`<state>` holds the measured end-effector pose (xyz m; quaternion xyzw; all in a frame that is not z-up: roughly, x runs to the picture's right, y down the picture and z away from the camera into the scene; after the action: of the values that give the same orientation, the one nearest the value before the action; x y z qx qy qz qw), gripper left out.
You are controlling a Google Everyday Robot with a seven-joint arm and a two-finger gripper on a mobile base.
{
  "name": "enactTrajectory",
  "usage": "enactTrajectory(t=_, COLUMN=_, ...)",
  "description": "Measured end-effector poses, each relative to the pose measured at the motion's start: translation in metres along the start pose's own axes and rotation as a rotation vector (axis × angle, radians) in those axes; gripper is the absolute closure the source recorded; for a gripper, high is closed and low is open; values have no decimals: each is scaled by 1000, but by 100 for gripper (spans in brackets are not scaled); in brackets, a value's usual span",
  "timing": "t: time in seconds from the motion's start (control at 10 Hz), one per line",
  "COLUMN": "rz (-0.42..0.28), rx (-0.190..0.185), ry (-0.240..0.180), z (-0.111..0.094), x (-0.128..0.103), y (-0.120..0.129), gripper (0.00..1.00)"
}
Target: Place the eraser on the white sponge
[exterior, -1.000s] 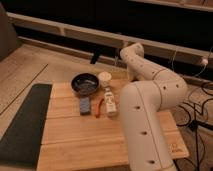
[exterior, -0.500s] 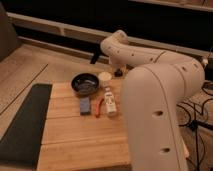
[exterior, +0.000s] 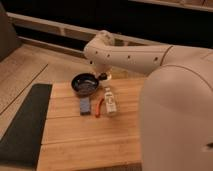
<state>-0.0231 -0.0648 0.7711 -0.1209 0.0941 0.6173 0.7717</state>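
A: Where is the gripper (exterior: 102,74) at this moment?

B: It hangs under the rounded end of the arm (exterior: 125,56), at the far edge of the wooden table (exterior: 80,145), just beside the right side of the black pan (exterior: 84,84). Whether it is open or closed, I cannot tell; it is dark against a dark place.

A: And the eraser?

B: The eraser (exterior: 95,114) is in the gripper. It is a very small dark block, held above the table just beside the black pan. It does not touch the pen. If it touches the sponge, I cannot say. The white bottle lies to the right of the red-orange pen (exterior: 99,106).

A: How will it handle?

B: I expect it is light and stiff, with a rubbery surface that does not slip easily. It is not fragile. The difficulty is that it is small, so I would want the gripper closed on it until the release.

A: And the sponge?

B: Soft and flat, I think. It can give a little under the eraser, so a low, gentle release at its centre seems best.
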Motion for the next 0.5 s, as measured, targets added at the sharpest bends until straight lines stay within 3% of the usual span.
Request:
enactTrajectory(t=0.2, rz=20, rx=-40, ry=25, z=-8, x=21, y=12, gripper=100)
enactTrajectory(t=0.5, rz=18, rx=-42, ry=26, z=-8, x=22, y=15, gripper=100)
